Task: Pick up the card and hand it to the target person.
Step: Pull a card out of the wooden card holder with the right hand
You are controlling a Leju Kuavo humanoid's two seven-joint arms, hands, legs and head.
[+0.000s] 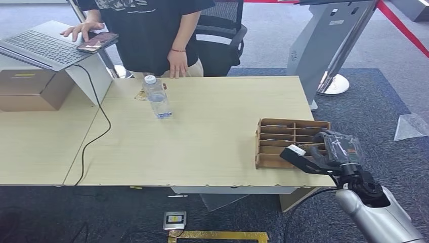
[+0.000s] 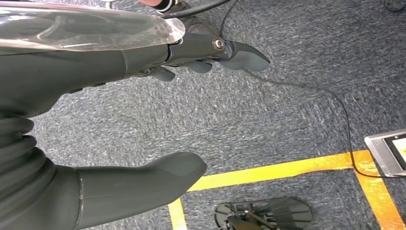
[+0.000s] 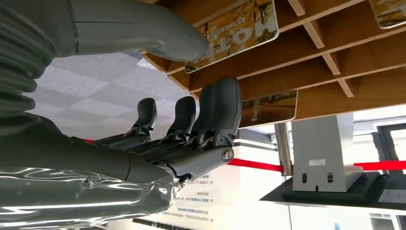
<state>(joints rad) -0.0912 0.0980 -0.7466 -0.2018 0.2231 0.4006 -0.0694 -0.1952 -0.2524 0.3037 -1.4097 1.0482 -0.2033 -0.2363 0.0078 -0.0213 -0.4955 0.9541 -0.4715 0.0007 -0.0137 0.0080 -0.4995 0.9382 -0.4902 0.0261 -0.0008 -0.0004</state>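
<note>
**One card to lift, none yet in hand**

Nearest me, my right hand (image 1: 324,152) reaches at the near edge of the wooden card rack (image 1: 288,132), fingers (image 3: 218,112) apart with the thumb, gripping nothing. A card (image 3: 268,109) lies in its slot just beside my fingertips, not yet pinched. My left hand (image 2: 143,110) hangs slack above the carpet, holding nothing. Farther off, a water bottle (image 1: 156,97) stands mid-table; beyond it the person (image 1: 152,30) waits. Grasp, lift and handover all remain, I judge.
</note>
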